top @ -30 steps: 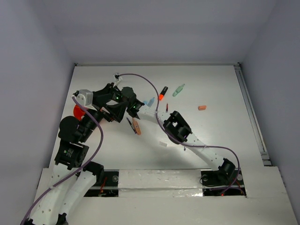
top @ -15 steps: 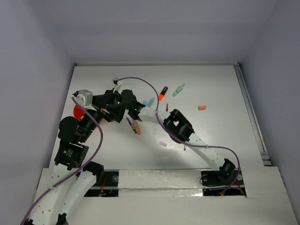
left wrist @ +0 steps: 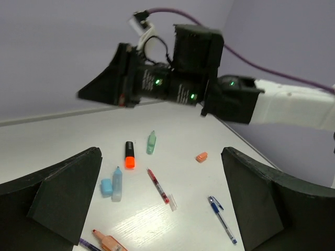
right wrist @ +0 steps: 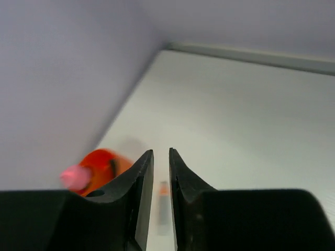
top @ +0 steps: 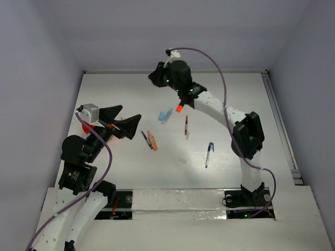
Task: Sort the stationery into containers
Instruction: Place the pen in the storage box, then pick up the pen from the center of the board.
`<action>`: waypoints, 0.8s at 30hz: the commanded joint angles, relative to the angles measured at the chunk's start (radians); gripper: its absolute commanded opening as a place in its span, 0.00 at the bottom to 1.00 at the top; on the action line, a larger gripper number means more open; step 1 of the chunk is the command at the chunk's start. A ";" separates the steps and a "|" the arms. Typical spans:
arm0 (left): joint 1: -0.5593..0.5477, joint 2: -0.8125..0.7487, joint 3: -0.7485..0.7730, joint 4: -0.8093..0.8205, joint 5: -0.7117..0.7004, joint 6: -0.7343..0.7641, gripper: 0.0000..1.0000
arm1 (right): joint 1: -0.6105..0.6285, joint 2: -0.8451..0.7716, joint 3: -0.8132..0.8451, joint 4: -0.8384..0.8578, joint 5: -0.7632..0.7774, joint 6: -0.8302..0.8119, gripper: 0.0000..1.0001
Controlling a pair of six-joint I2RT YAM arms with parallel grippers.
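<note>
The stationery lies loose mid-table: an orange-tipped black marker (left wrist: 129, 155), a green marker (left wrist: 151, 142), a pale blue marker (left wrist: 116, 184) with its cap (left wrist: 106, 186), a red pen (top: 186, 125), a blue pen (top: 209, 154), a peach marker (top: 152, 140) and an orange bit (left wrist: 201, 156). The orange-red pot (right wrist: 99, 166) stands by the left wall with a pink-capped item (right wrist: 76, 177) in it. My left gripper (top: 131, 112) hangs wide open and empty beside the pot. My right gripper (top: 154, 78) is high at the back, jaws a narrow slit apart with nothing between them.
Purple-grey walls close the table on the left, back and right. The right arm (top: 225, 112) stretches diagonally over the right half, covering the green marker and orange bit in the top view. A purple cable (top: 209, 57) loops above it.
My right arm has swung away from beside the left gripper and the pot, up to the table's back. Its jaws widened, then narrowed. The blue pen is now uncovered. The left gripper stayed open.
</note>
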State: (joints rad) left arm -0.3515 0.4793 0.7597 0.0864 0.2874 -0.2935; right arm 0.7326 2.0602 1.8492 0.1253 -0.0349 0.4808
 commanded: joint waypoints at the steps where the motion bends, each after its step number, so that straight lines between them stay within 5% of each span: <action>1: -0.003 -0.007 -0.002 0.044 0.001 0.004 0.99 | -0.108 -0.023 -0.034 -0.391 0.191 -0.068 0.17; 3: -0.012 -0.007 -0.002 0.035 -0.005 0.005 0.99 | -0.153 -0.037 -0.036 -0.482 0.207 -0.079 0.08; 5: -0.021 -0.007 -0.003 0.026 -0.011 0.007 0.99 | -0.212 -0.028 -0.024 -0.538 0.225 -0.085 0.14; 9: -0.030 0.002 -0.002 0.016 -0.019 0.010 0.99 | -0.268 0.059 0.059 -0.657 0.221 -0.082 0.73; 11: -0.040 0.007 0.001 0.015 -0.019 0.011 0.99 | -0.268 0.093 0.082 -0.665 0.227 -0.077 0.80; 24: -0.089 0.008 0.003 0.007 -0.024 0.013 0.99 | -0.277 0.360 0.309 -0.719 0.153 -0.004 0.77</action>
State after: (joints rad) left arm -0.4271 0.4843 0.7597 0.0608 0.2722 -0.2916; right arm 0.4484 2.4023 2.0846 -0.5781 0.1295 0.4511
